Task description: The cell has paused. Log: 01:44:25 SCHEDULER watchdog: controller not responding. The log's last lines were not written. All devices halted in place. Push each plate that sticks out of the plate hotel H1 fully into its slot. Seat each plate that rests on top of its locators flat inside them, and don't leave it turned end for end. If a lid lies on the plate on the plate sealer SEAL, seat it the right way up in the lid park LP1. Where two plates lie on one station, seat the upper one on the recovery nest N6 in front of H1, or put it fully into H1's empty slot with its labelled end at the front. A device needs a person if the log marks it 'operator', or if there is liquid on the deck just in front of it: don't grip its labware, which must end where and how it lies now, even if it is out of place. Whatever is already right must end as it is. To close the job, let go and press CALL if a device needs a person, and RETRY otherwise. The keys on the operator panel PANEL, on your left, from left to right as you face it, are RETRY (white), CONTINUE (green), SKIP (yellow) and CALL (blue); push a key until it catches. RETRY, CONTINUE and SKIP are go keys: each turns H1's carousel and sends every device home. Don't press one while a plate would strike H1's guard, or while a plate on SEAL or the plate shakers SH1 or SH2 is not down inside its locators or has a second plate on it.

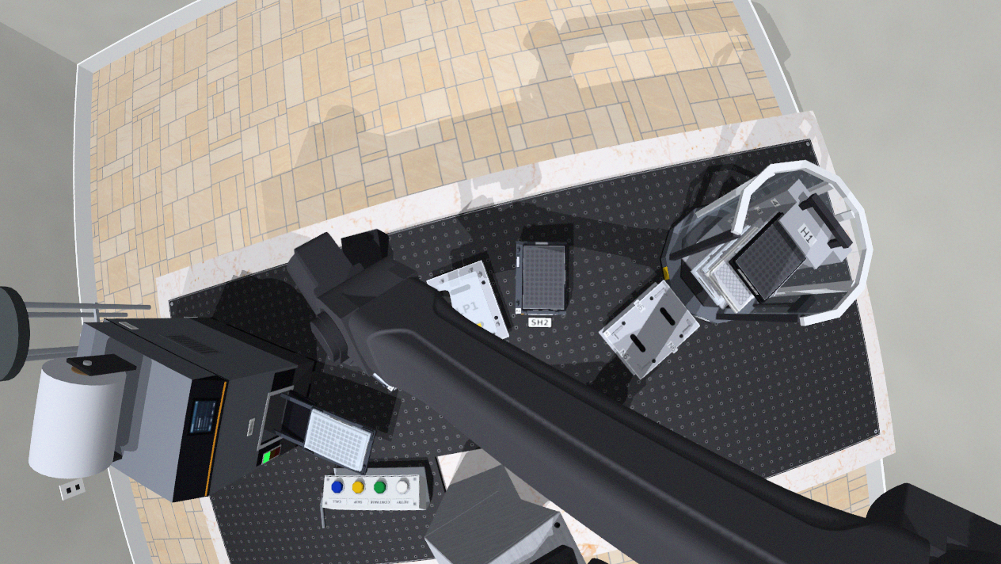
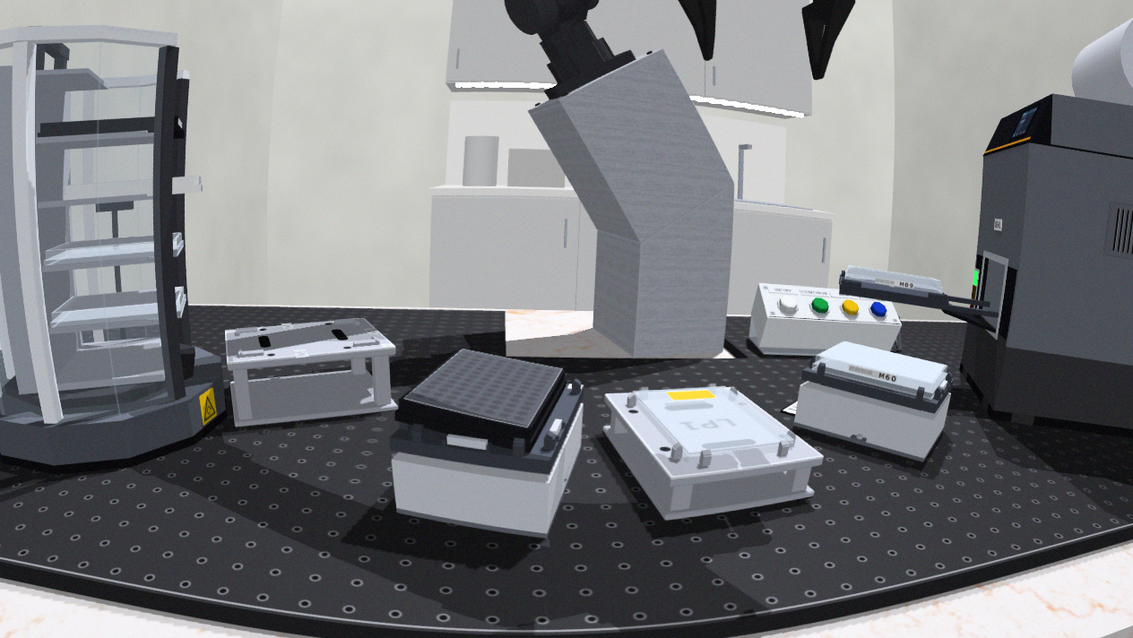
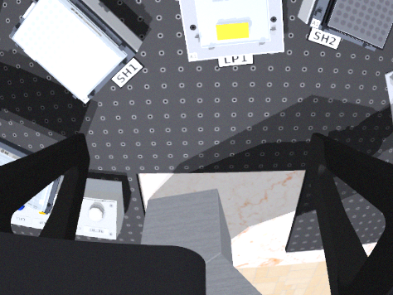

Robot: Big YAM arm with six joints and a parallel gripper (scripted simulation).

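Note:
My gripper (image 3: pixel 198 146) is open and empty, high above the deck between the panel and shaker SH1; its fingertips show at the top of the exterior view (image 2: pixel 761 31). A white plate marked M60 (image 2: pixel 879 372) (image 3: pixel 69 41) lies on SH1. A black plate (image 2: pixel 483 392) (image 1: pixel 542 276) sits on SH2, raised and slightly tilted. A white plate marked M09 (image 2: pixel 892 280) (image 1: pixel 336 437) lies on the sealer's tray. The lid park LP1 (image 3: pixel 229 1) shows a yellow patch. The recovery nest N6 (image 2: pixel 308 349) is bare.
Plate hotel H1 (image 1: pixel 766 245) stands at the far right with a black plate and white plates on its shelves. The operator panel (image 2: pixel 824 314) has white, green, yellow and blue keys. The sealer body (image 2: pixel 1054 261) and my arm's grey base (image 2: pixel 642 213) stand tall.

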